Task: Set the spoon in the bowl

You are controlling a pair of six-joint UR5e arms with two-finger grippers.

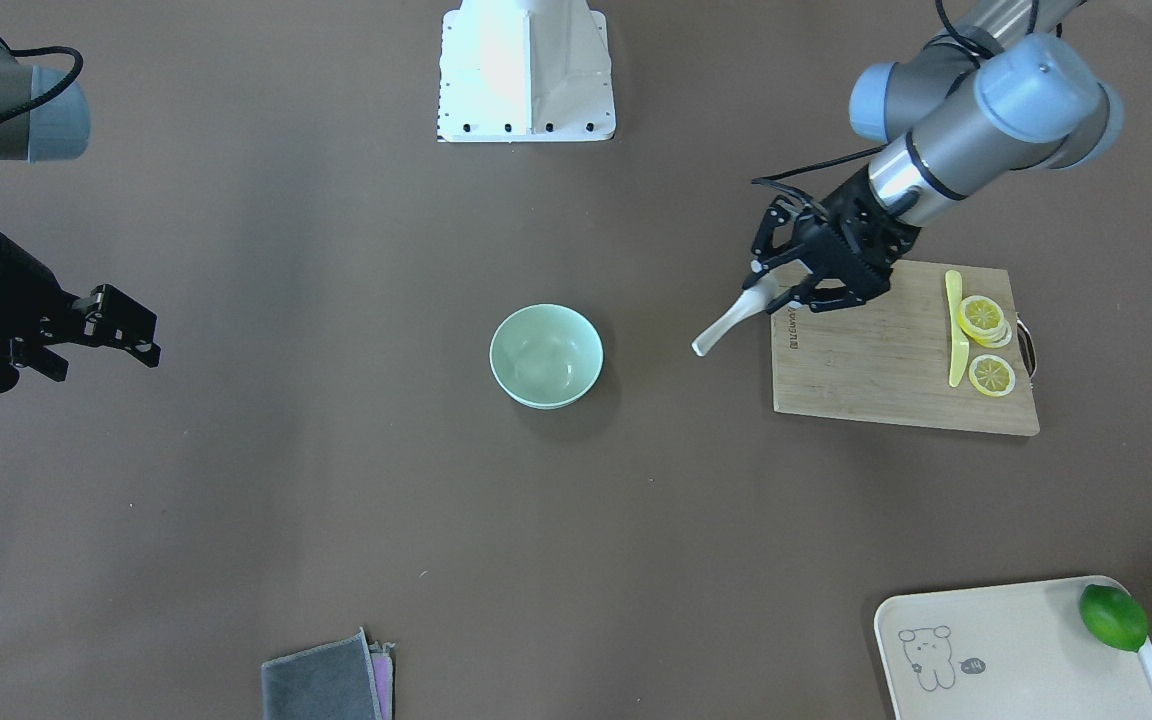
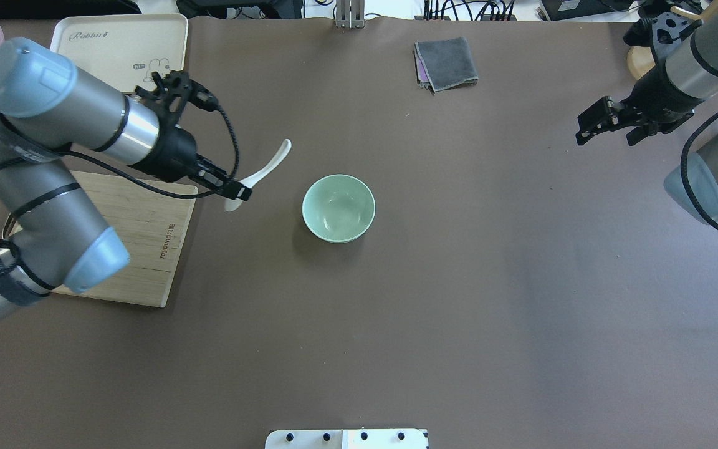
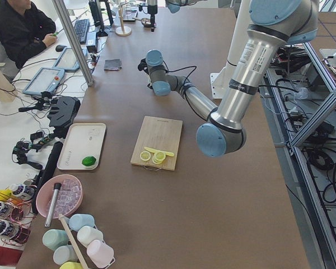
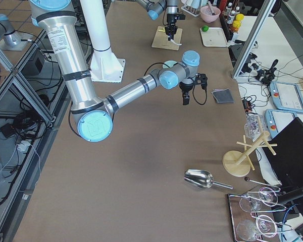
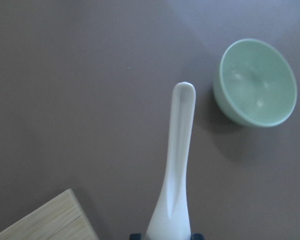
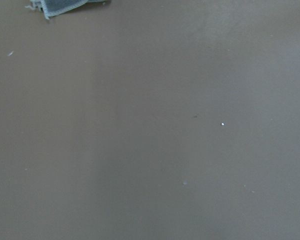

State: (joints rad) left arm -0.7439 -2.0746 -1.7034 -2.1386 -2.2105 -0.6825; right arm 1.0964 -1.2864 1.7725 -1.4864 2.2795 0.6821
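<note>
The white spoon (image 1: 731, 320) is held tilted above the table by my left gripper (image 1: 786, 290), which is shut on its scoop end; the handle points away from the gripper. It also shows in the overhead view (image 2: 265, 167) and the left wrist view (image 5: 179, 165). The pale mint-green bowl (image 1: 546, 355) stands empty at the table's middle, a short way from the spoon's handle tip, and shows in the overhead view (image 2: 338, 207) and the left wrist view (image 5: 255, 82). My right gripper (image 1: 106, 362) is open and empty, far off on the other side of the table.
A wooden cutting board (image 1: 876, 370) with lemon slices (image 1: 986, 320) and a yellow knife (image 1: 954, 330) lies under my left arm. A cream tray (image 1: 1006, 650) holds a lime (image 1: 1113, 617). A grey cloth (image 1: 326, 685) lies at the operators' edge.
</note>
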